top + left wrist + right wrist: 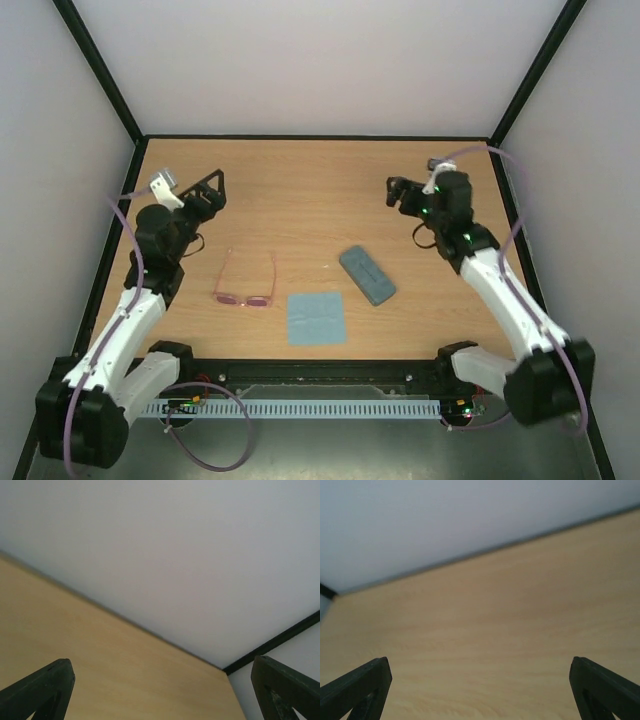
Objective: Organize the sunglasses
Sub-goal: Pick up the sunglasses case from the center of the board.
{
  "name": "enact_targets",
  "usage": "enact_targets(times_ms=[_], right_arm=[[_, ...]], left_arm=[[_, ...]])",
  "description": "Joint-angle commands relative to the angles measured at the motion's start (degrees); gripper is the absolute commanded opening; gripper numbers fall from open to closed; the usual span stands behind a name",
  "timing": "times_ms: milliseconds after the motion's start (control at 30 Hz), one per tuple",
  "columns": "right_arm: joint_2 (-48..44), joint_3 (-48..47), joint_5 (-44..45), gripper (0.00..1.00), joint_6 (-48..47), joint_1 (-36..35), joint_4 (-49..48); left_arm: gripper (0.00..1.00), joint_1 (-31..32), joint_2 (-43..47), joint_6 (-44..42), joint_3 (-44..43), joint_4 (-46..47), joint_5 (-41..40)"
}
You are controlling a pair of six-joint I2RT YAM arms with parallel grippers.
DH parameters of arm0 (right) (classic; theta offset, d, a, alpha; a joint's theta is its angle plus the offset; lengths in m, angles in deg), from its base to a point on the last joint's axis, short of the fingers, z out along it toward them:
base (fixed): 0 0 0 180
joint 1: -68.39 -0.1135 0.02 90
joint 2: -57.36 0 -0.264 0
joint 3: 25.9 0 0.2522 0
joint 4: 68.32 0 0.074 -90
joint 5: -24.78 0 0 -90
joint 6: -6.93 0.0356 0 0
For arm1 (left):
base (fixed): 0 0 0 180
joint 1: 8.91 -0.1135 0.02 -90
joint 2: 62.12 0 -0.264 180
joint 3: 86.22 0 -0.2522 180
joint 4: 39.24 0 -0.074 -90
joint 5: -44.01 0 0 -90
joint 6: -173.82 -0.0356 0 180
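The pink sunglasses lie on the wooden table left of centre, temple arms unfolded and pointing away from me. A blue-grey case lies closed right of centre. A light blue cloth lies flat in front, between them. My left gripper is open and empty, raised at the far left, behind the sunglasses. My right gripper is open and empty at the far right, behind the case. Both wrist views show only bare table and wall between wide-spread fingers.
White walls with black corner posts enclose the table. A black rail runs along the near edge between the arm bases. Purple cables loop beside each arm.
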Motion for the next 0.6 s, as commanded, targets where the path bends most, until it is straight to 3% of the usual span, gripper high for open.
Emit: enact_targets(times_ms=[0,100,233,400,567], right_arm=[[12.37,-6.92,0.99,0.99,-1.67,-4.36,24.00],[15.10,-6.42,4.46,0.99,-1.39,-8.01,25.97],[16.61,-6.76,8.79,0.99,-1.47,-14.10,28.72],[17.49,-3.48,9.06,0.98,0.59,-20.40,28.84],[21.83,1.08,9.62,0.99,1.33,-22.78,26.60]], left_arm=[[0.99,-1.22,-5.95,9.27,4.78,-0.86,13.39],[0.99,3.50,-9.43,4.92,3.03,-6.92,14.05],[0.99,7.06,-4.08,6.31,12.61,-2.74,19.24],[1.00,17.16,8.34,5.86,17.45,-9.99,8.75],[0.99,22.27,11.28,7.38,17.01,-18.82,2.89]])
